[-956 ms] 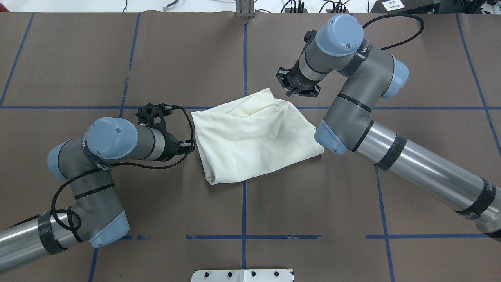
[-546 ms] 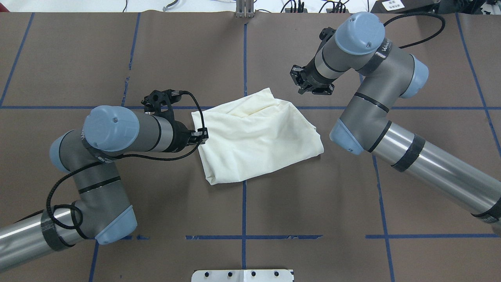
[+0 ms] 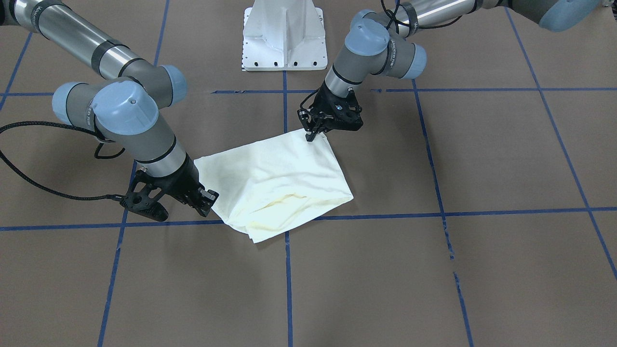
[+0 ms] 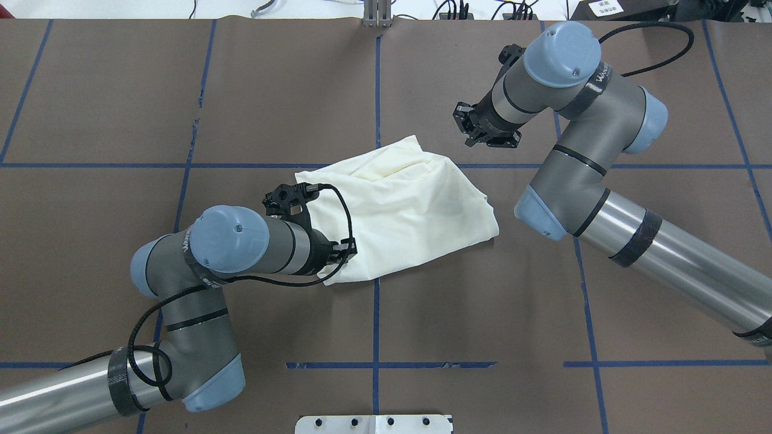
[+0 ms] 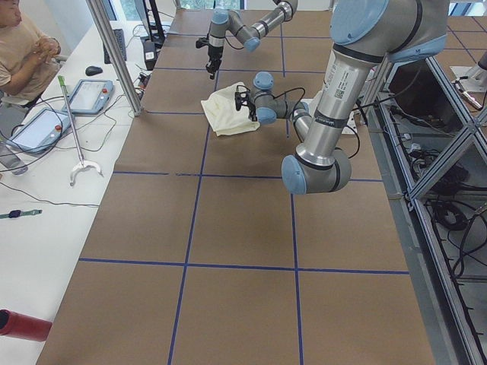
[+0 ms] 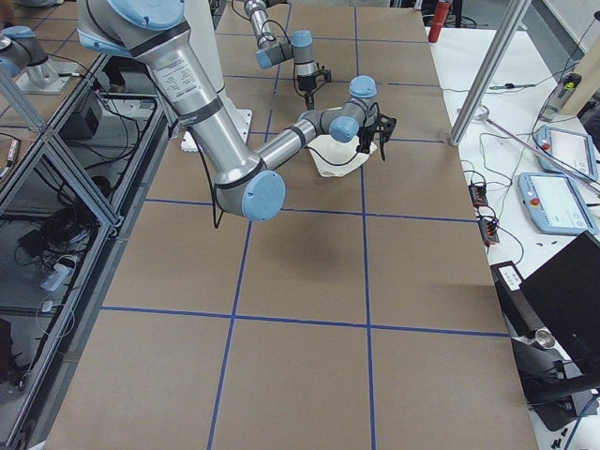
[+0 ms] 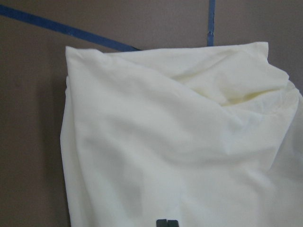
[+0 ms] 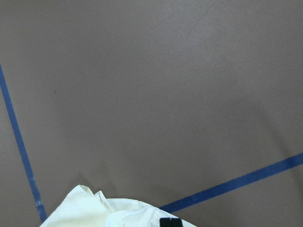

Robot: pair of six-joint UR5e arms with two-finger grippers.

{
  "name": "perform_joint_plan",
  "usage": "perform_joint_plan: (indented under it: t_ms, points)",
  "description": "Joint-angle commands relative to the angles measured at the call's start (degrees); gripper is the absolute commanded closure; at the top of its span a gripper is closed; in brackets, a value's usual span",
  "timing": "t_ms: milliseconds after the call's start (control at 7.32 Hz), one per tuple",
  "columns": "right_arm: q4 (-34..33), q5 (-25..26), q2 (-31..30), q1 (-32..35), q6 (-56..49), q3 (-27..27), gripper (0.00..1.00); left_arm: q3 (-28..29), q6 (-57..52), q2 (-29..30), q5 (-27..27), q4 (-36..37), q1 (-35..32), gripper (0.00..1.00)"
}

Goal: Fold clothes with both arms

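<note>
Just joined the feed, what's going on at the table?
The robot is folding a cream shirt, which lies as a compact bundle on the table. The left end effector is down at the bundle's corner nearest the robot; whether it is gripping is unclear. The right end effector hovers clear of the cloth, past its far right corner.

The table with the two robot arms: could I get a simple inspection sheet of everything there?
surface: brown table, blue tape grid, flat.
job's things: cream shirt bundled loosely mid-table, print hidden.
clutter: nothing seen.
grippers: left gripper at the shirt's edge, shut, grip unclear; right gripper shut, beside the shirt, holding nothing.
cables: black cable loops beside the left gripper, above the shirt.
surroundings: white pedestal; side bench with grabber pole, seated person.
</note>
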State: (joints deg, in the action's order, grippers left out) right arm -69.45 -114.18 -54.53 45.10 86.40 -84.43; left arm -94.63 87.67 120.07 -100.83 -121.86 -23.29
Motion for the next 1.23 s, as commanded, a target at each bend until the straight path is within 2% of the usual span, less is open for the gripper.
perform_joint_plan:
  t_ms: [0, 546, 683, 1093]
  points:
    - [0.0, 0.0, 0.0, 0.0, 0.0, 0.0, 1.00, -1.0, 0.1, -2.3, 0.1, 0.2, 0.8, 1.00]
    - [0.0, 0.1, 0.0, -0.1, 0.1, 0.0, 1.00, -2.2, 0.0, -4.1, -0.1, 0.4, 0.8, 1.00]
    - [0.0, 0.1, 0.0, -0.1, 0.0, 0.0, 1.00, -5.2, -0.1, -8.0, -0.3, 0.4, 1.0, 1.00]
    - [-0.1, -0.2, -0.4, 0.6, 0.0, -0.7, 1.00, -8.6, -0.5, -12.6, -0.3, 0.5, 0.7, 1.00]
